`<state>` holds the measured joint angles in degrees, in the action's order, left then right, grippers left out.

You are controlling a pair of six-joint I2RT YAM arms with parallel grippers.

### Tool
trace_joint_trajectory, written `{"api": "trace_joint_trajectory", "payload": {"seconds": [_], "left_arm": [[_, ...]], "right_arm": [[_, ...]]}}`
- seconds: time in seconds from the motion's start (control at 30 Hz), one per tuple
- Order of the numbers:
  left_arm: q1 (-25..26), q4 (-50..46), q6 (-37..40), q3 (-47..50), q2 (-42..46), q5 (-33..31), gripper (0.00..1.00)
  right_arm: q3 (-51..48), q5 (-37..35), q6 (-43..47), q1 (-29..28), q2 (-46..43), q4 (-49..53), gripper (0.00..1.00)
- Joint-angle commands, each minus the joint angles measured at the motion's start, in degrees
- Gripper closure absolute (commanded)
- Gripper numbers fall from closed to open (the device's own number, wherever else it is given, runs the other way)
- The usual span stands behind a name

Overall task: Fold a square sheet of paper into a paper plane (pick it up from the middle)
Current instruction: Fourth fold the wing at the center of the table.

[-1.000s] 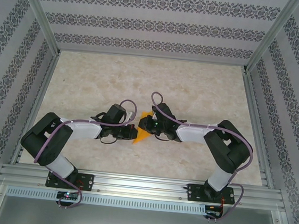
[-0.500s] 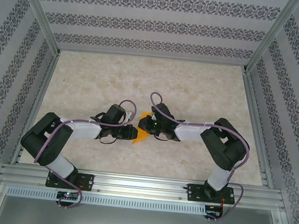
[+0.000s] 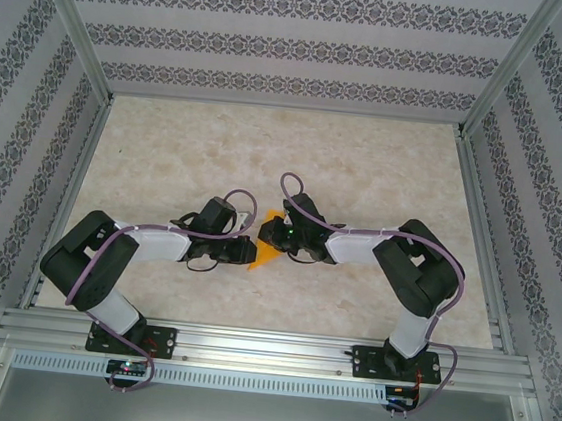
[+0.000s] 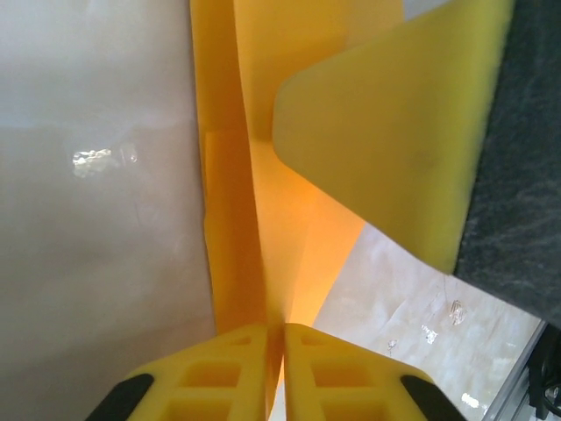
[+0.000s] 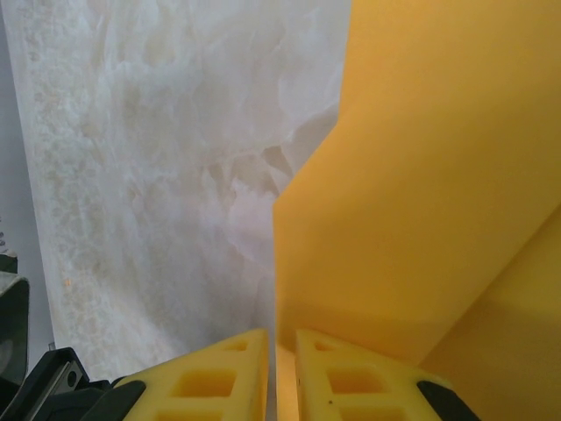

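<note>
Well, on the top external view the part-folded sheet of paper (image 3: 268, 252) sits between both arms near the middle of the table (image 3: 367, 159), with the left gripper (image 3: 251, 252) and right gripper (image 3: 267, 233) meeting on it. To crease it well, I judge I should pinch firmly and draw the layers taut without tearing.

On the left wrist view, the left gripper (image 4: 274, 355) is pinched almost closed on the sheet of paper (image 4: 254, 132), with one of the right gripper's fingers (image 4: 386, 132) alongside.

On the right wrist view, the right gripper (image 5: 273, 373) is clamped narrowly on the edge of the sheet of paper (image 5: 421, 175).
</note>
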<state>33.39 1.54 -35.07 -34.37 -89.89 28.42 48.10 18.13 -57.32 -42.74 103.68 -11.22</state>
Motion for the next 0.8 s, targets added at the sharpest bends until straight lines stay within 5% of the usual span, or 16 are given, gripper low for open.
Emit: {"api": "trace_joint_trajectory", "payload": {"seconds": [0.0, 0.77], "left_arm": [[-0.5, -1.2, 1.4, 0.0, -1.3, -0.3, 0.89], [-1.4, 0.2, -3.9, -1.7, -0.8, 4.4, 0.97]], "right_arm": [[1.5, 0.2, -0.4, 0.0, 1.1, -1.3, 0.83], [2.0, 0.5, 3.2, 1.0, -2.0, 3.2, 0.76]]}}
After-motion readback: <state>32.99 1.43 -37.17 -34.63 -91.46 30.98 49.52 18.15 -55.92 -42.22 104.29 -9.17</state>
